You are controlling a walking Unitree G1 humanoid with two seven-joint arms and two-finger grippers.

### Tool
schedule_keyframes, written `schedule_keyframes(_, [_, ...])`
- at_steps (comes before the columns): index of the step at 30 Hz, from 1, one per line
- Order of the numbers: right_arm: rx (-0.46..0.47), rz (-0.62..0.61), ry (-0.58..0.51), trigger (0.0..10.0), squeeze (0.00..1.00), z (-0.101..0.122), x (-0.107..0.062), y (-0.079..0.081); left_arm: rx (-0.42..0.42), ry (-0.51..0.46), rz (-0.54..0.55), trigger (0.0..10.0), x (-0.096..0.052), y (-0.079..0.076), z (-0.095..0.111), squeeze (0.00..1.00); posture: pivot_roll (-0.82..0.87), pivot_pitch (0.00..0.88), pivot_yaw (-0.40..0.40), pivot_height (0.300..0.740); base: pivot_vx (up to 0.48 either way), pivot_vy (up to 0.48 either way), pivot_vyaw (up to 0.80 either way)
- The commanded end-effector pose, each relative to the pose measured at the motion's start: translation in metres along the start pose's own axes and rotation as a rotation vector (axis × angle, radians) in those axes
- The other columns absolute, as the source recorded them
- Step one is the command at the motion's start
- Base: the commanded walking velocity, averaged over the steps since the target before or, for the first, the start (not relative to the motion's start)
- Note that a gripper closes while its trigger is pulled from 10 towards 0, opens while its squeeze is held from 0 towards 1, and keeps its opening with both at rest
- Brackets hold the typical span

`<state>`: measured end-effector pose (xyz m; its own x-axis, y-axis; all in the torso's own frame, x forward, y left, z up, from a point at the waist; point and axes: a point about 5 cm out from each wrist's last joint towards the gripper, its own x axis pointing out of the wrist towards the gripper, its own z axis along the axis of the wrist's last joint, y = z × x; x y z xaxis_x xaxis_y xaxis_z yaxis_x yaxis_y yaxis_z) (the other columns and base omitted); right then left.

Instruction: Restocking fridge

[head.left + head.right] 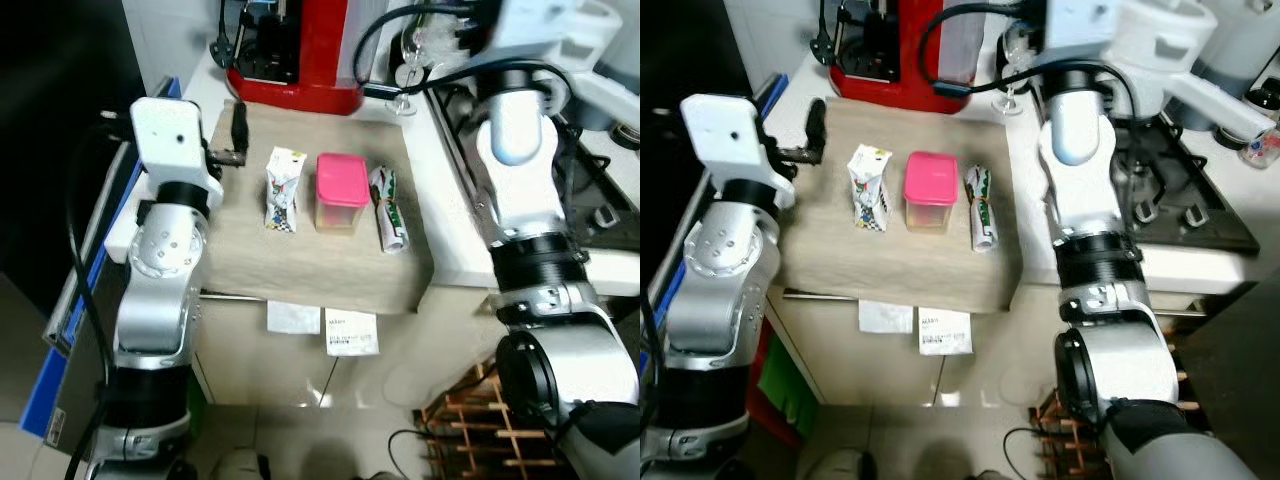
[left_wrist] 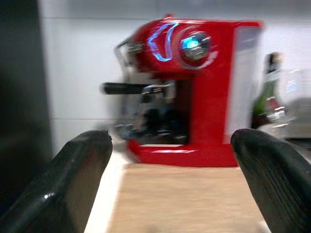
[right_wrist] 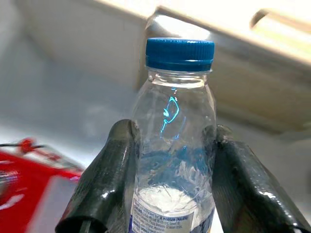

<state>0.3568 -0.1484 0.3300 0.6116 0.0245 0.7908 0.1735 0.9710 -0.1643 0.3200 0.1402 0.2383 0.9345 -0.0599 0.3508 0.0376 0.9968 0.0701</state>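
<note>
— Right gripper [image 3: 170, 184]: what's it got?
— Fingers clamped on a clear water bottle [image 3: 172, 145], raised near the red coffee machine [image 1: 300, 50]. Light, thin-walled, slick; grip mid-body, gently.
— Left gripper [image 2: 180, 179]?
— Spread wide, holding nothing, over the counter mat [image 1: 310, 260] beside the carton [image 1: 284, 188], pink tub [image 1: 341, 190] and pouch [image 1: 389, 210].

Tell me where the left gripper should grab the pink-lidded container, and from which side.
Grip the pink-lidded container across its clear side walls below the lid, coming from above. It stands upright, squarish, with the carton and lying packet close either side. The left gripper is open; the right holds a bottle.
</note>
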Motion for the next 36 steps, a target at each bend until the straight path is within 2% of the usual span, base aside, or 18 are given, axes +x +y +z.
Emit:
schedule_keyframes(1, [-0.026,-0.045,-0.032,10.0,0.0,0.005,-0.003,-0.01,-0.038,-0.014,-0.039,10.0,0.006,-0.007,0.002,0.0,0.01,0.0,0.005,0.74,0.0,0.0,0.0])
schedule_keyframes(3, [-0.064,-0.062,0.004,10.0,0.0,-0.002,-0.018,-0.016,-0.06,-0.011,-0.041,10.0,0.01,-0.006,0.003,0.0,0.0,0.0,0.025,0.74,0.0,0.0,0.0])
schedule_keyframes(4, [-0.064,-0.062,0.004,10.0,0.0,-0.002,-0.018,-0.016,-0.06,-0.011,-0.041,10.0,0.01,-0.006,0.003,0.0,0.0,0.0,0.025,0.74,0.0,0.0,0.0])
schedule_keyframes(6, [-0.12,-0.07,0.005,10.0,0.0,-0.003,-0.032,-0.02,-0.038,-0.027,-0.047,10.0,0.014,-0.002,0.003,0.0,-0.02,0.0,0.028,0.74,0.0,0.0,0.0])
schedule_keyframes(10, [-0.194,-0.057,-0.046,10.0,0.0,0.006,-0.036,-0.019,-0.025,-0.053,-0.006,10.0,0.017,0.001,0.007,0.0,-0.03,0.0,0.014,0.74,0.0,0.0,0.0])
schedule_keyframes(14, [-0.204,-0.053,-0.049,10.0,0.0,0.007,-0.038,-0.018,-0.01,-0.084,-0.007,10.0,0.018,-0.001,0.01,0.0,-0.03,0.0,0.003,0.74,0.0,0.0,0.0])
schedule_keyframes(19, [-0.198,-0.053,-0.03,10.0,0.0,0.005,-0.04,-0.014,-0.005,-0.132,-0.026,10.0,0.017,-0.014,0.016,0.0,-0.04,0.0,0.0,0.74,0.0,0.0,0.0])
schedule_keyframes(24, [-0.171,-0.046,-0.001,10.0,0.0,0.002,-0.039,-0.009,0.008,-0.144,-0.008,10.0,0.019,-0.013,0.017,0.0,-0.04,0.0,-0.005,0.74,0.0,0.0,0.0])
schedule_keyframes(28, [-0.078,0.063,0.072,10.0,0.0,-0.007,-0.045,0.009,0.011,-0.147,0.008,10.0,0.02,-0.012,0.016,0.0,-0.05,0.0,-0.014,0.74,-0.247,-0.203,0.0])
schedule_keyframes(36, [-0.035,0.059,0.13,10.0,0.0,-0.013,-0.05,0.013,0.022,-0.151,0.027,10.0,0.021,-0.012,0.015,0.0,-0.06,0.0,-0.011,0.74,-0.244,-0.283,0.0])
